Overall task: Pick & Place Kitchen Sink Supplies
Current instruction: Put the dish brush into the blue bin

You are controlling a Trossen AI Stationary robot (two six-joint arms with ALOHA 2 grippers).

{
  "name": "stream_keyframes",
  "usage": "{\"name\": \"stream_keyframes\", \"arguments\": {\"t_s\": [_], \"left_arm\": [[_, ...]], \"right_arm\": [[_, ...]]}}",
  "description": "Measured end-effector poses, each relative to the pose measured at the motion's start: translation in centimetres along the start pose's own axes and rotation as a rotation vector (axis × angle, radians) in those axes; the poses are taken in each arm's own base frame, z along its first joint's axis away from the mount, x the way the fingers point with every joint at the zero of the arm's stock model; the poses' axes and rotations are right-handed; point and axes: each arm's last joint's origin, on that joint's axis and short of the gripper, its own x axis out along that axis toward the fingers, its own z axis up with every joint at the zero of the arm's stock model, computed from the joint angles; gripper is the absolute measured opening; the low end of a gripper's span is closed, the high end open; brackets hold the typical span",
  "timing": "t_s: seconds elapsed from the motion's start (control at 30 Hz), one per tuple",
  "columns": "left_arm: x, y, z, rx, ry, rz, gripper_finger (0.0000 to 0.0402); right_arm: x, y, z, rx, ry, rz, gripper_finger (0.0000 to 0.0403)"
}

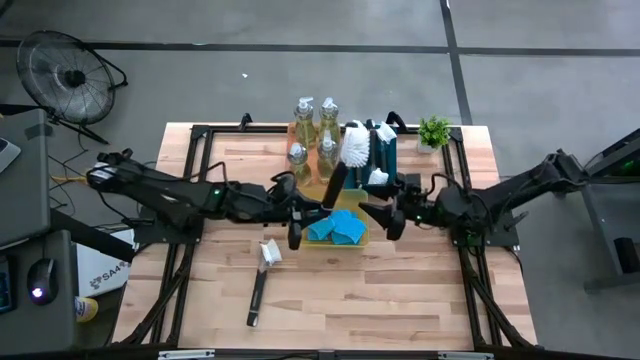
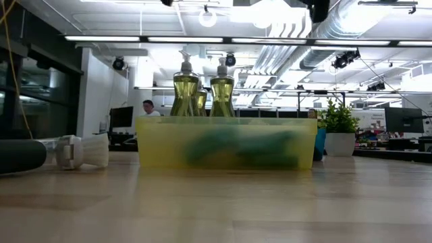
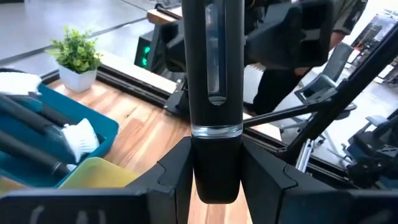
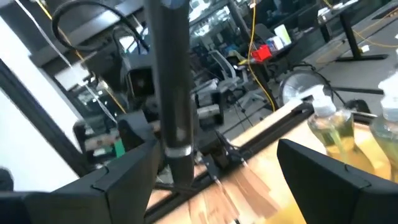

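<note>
Left gripper (image 1: 296, 222) clamping a brush (image 1: 340, 170) by the handle above the yellow tray (image 1: 356, 241), right gripper (image 1: 392, 216) gaping alongside, probably needing swinging to the teal tray (image 1: 388, 156) next.

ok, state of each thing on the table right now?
left gripper: jaws shut on held brush
held brush: lifted, tilted, head up over the trays
right gripper: jaws open, empty, beside the held brush's handle
second brush: lying flat on the table
sponges: lying in yellow tray
soap bottles: upright
plant: upright
</note>
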Motion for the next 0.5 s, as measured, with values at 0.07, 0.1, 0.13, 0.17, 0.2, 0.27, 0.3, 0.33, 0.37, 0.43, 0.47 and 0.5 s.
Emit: {"name": "stream_keyframes", "arguments": {"t_s": [0.07, 0.1, 0.13, 0.17, 0.2, 0.27, 0.3, 0.33, 0.37, 0.43, 0.47, 0.5], "left_arm": [[0.7, 0.1, 0.0, -0.005, -0.011, -0.031, 0.0108], [1.0, 0.1, 0.0, -0.005, -0.020, -0.049, 0.0108], [1.3, 0.1, 0.1, -0.004, -0.030, -0.064, 0.0108], [1.6, 0.1, 0.1, -0.004, -0.041, -0.083, 0.0108], [2.0, 0.2, 0.0, -0.006, -0.048, -0.095, 0.0108], [2.8, 0.4, -0.3, -0.008, -0.044, -0.115, 0.0108], [3.2, 0.6, -0.4, -0.010, -0.046, -0.124, 0.0108], [3.5, 0.7, -0.5, -0.011, -0.047, -0.130, 0.0108], [3.7, 0.9, -0.5, -0.013, -0.052, -0.131, 0.0108], [4.1, 0.9, -0.4, -0.015, -0.056, -0.129, 0.0108], [4.2, 0.9, -0.3, -0.013, -0.059, -0.129, 0.0108], [4.4, 1.0, -0.3, -0.011, -0.058, -0.129, 0.0108]], "right_arm": [[0.4, -0.3, 0.2, 0.005, -0.012, 0.009, 0.0321], [0.6, -0.5, 0.3, 0.008, -0.016, 0.016, 0.0321], [0.9, -0.7, 0.4, 0.010, -0.021, 0.027, 0.0321], [1.1, -0.9, 0.5, 0.011, -0.020, 0.039, 0.0321], [1.3, -1.0, 0.5, 0.011, -0.017, 0.053, 0.0321], [1.7, -1.4, 0.7, 0.021, -0.019, 0.072, 0.0321], [1.8, -1.5, 0.7, 0.030, -0.016, 0.077, 0.0321], [1.9, -1.7, 0.8, 0.034, -0.012, 0.079, 0.0321], [2.0, -1.8, 0.8, 0.041, -0.014, 0.084, 0.0321], [2.1, -1.9, 1.0, 0.041, -0.016, 0.094, 0.0321], [2.1, -1.9, 1.1, 0.040, -0.020, 0.107, 0.0321], [2.2, -1.9, 1.2, 0.041, -0.021, 0.120, 0.0321]]}}
